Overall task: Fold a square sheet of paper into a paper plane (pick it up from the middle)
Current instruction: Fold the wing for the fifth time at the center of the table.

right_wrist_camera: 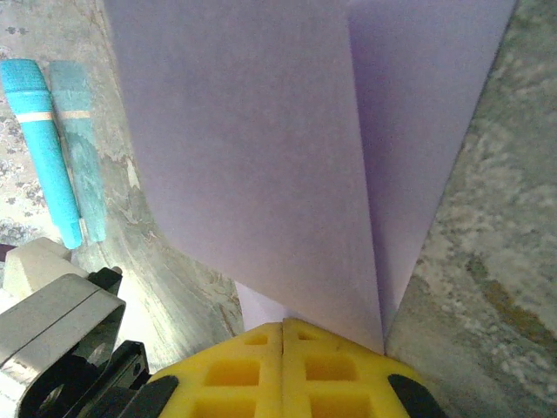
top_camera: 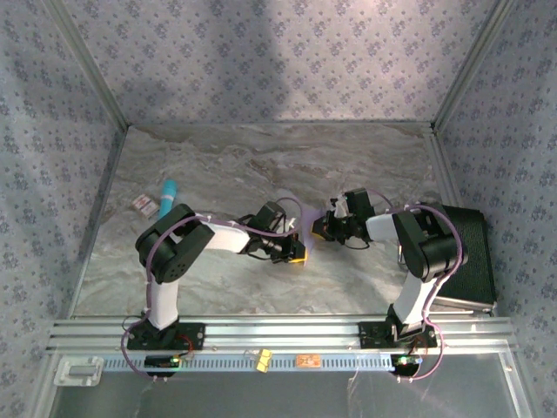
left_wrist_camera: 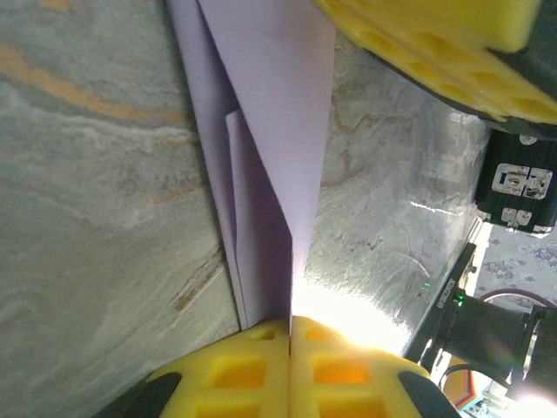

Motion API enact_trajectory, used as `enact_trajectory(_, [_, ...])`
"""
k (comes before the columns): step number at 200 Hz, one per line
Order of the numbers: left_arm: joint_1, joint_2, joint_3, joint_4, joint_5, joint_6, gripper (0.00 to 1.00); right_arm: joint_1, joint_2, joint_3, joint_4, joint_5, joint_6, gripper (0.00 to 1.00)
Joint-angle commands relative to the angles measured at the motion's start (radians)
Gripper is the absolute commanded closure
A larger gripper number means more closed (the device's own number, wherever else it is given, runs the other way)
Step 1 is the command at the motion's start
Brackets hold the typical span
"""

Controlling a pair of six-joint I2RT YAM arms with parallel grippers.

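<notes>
Lavender sheet of paper [left_wrist_camera: 278, 104], folded into layers with a sharp crease, sat between the two arms near the middle of the marble-patterned table [top_camera: 261, 165]. Whether it touched the table could not be told.

Left gripper [left_wrist_camera: 290, 329]: yellow fingers pressed fully together, pinching the narrow end of the folded paper. The paper ran straight away from the fingertips and widened toward its far end.

Right gripper [right_wrist_camera: 283, 331]: likewise clamped tight on the paper's edge. A broad panel stood left of the crease and a narrower, shaded one right of it.

Top view: the grippers faced each other with their tips close together, and only a sliver of lavender was visible between them.

Left wrist view: one yellow finger of the right gripper lay at upper right, beside the paper's wide end.

Teal cylinder [top_camera: 167, 193] lay near the left wall, with a small card [top_camera: 144, 205] just beside it. Black case [top_camera: 466, 252] sat at the table's right edge, well apart from the paper.
</notes>
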Motion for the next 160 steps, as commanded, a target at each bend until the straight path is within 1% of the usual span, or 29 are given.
enact_trajectory(1, [-0.026, -0.018, -0.037, -0.139, 0.045, 0.026, 0.92, 0.019, 0.049, -0.022, -0.112, 0.13, -0.025, 0.95])
enact_trajectory(16, [-0.028, -0.02, -0.037, -0.146, 0.048, 0.031, 0.93, 0.018, 0.05, -0.021, -0.116, 0.13, -0.024, 0.95])
enact_trajectory(27, [-0.03, -0.021, -0.039, -0.148, 0.052, 0.037, 1.0, 0.019, 0.05, -0.02, -0.117, 0.132, -0.024, 0.95])
enact_trajectory(58, [-0.038, -0.023, -0.04, -0.152, 0.059, 0.043, 1.0, 0.019, 0.05, -0.02, -0.12, 0.135, -0.021, 0.95])
enact_trajectory(65, [-0.038, -0.023, -0.041, -0.159, 0.055, 0.044, 0.95, 0.019, 0.049, -0.019, -0.122, 0.136, -0.022, 0.95])
enact_trajectory(78, [-0.04, -0.026, -0.047, -0.158, 0.053, 0.044, 0.95, 0.018, 0.05, -0.019, -0.122, 0.136, -0.02, 0.95])
enact_trajectory(87, [-0.039, -0.028, -0.052, -0.159, 0.049, 0.043, 0.96, 0.019, 0.05, -0.019, -0.123, 0.138, -0.019, 0.95])
enact_trajectory(97, [-0.041, -0.032, -0.06, -0.157, 0.047, 0.043, 1.0, 0.019, 0.048, -0.02, -0.125, 0.14, -0.019, 0.95])
enact_trajectory(125, [-0.04, -0.033, -0.07, -0.163, 0.036, 0.044, 1.0, 0.02, 0.048, -0.022, -0.125, 0.145, -0.017, 0.95])
enact_trajectory(134, [-0.041, -0.034, -0.074, -0.167, 0.03, 0.045, 0.93, 0.022, 0.048, -0.022, -0.125, 0.145, -0.017, 0.95])
enact_trajectory(142, [-0.04, -0.035, -0.077, -0.164, 0.03, 0.045, 0.92, 0.021, 0.047, -0.022, -0.125, 0.145, -0.016, 0.95])
enact_trajectory(151, [-0.04, -0.037, -0.081, -0.158, 0.031, 0.045, 0.93, 0.022, 0.048, -0.024, -0.125, 0.145, -0.017, 0.95])
enact_trajectory(160, [-0.04, -0.038, -0.087, -0.149, 0.034, 0.044, 1.0, 0.021, 0.048, -0.023, -0.124, 0.146, -0.016, 0.95])
